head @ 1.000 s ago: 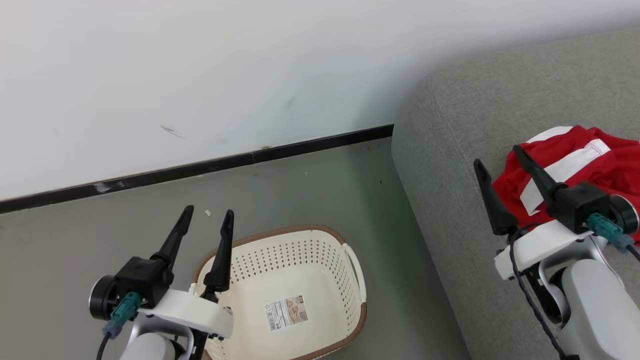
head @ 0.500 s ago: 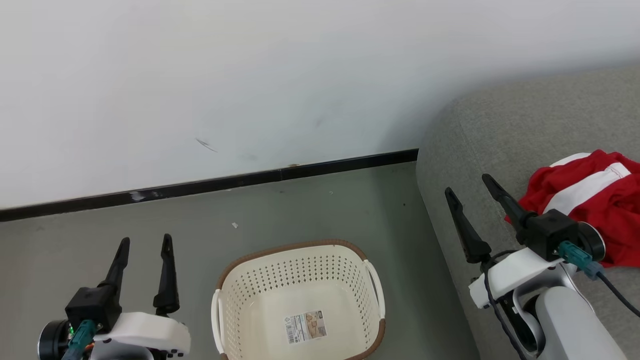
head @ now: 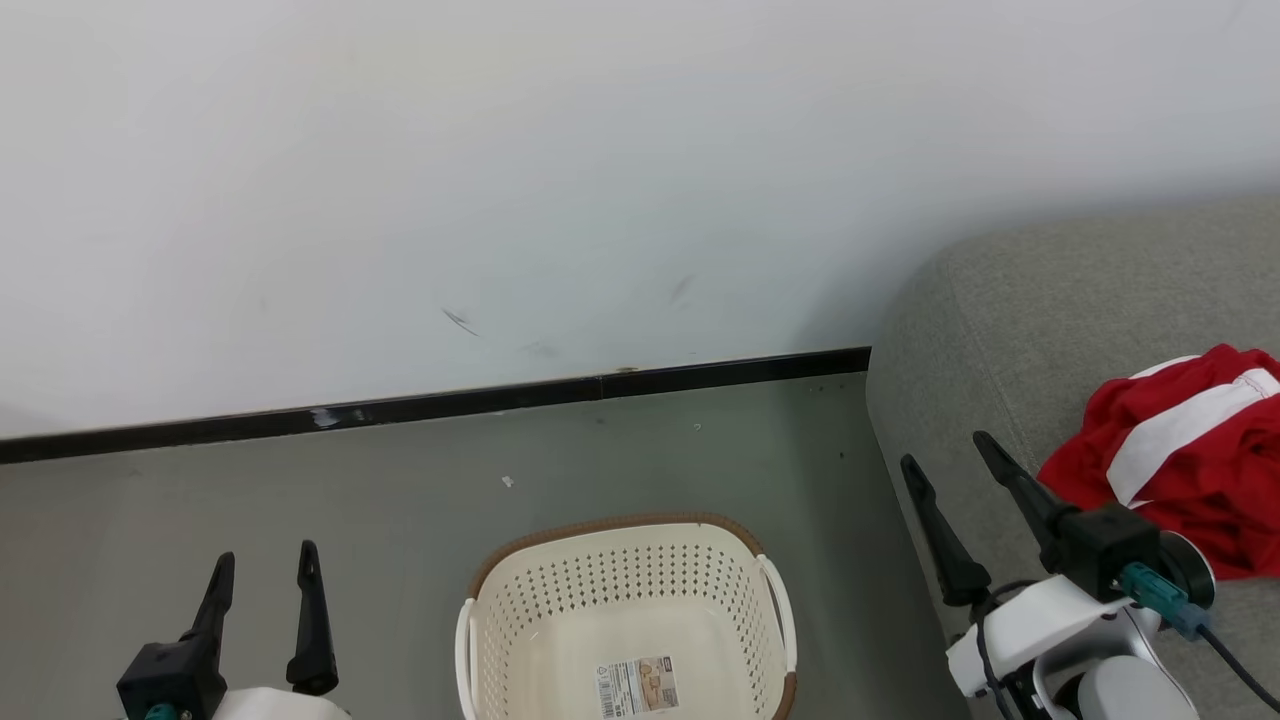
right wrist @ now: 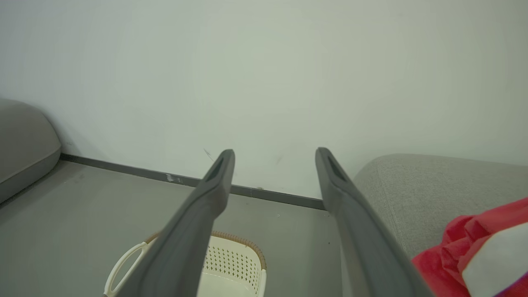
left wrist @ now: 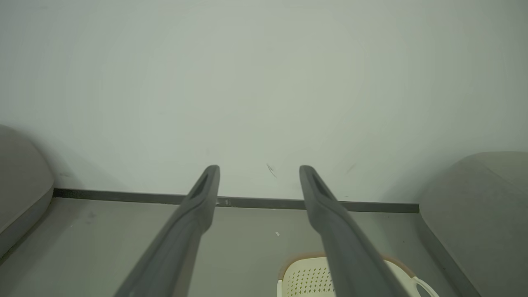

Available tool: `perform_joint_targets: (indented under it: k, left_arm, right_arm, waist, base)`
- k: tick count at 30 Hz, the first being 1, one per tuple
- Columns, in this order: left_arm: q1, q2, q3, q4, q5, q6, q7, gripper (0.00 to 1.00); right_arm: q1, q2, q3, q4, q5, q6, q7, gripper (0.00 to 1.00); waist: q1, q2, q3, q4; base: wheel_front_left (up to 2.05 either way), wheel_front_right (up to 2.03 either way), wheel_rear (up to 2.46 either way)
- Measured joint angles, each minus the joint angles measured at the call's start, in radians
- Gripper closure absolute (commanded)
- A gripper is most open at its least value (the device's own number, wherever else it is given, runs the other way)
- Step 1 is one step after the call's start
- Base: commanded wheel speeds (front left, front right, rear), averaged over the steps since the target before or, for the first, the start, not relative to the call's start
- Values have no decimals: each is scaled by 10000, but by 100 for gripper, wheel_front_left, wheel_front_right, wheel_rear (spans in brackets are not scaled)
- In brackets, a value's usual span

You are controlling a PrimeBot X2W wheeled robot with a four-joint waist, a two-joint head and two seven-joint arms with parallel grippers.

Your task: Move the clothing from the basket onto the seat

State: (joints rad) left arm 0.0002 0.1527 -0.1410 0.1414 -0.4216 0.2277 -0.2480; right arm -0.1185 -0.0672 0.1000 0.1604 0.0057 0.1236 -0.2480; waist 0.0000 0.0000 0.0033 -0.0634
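Where the basket (head: 610,585) sits, barcode sticker (head: 638,687) inside (print unreadable), clothing (head: 1190,500) on seat (head: 1040,320).

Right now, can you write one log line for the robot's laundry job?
clothing: on seat | basket: no clothing visible | left gripper: open, empty | right gripper: open, empty

The left hand (head: 266,553) has drawn off the basket (head: 620,523), right hand (head: 945,449) off the clothing (head: 1200,500).

Basket (head: 620,575) of matt perforated plastic, clothing (head: 1200,500) soft red cloth — seat (head: 1050,300) coarse grey weave.
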Motion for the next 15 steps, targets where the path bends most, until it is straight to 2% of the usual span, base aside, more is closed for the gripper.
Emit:
perform_joint_targets:
  k: [15]
  left_arm:
    - [523, 21, 4, 35, 242, -2, -2, 0]
  right_arm:
    - [1227, 215, -608, -635, 50, 0, 0, 0]
  waist:
    - [0, 0, -544, 170]
  base:
    - [0, 0, 0]
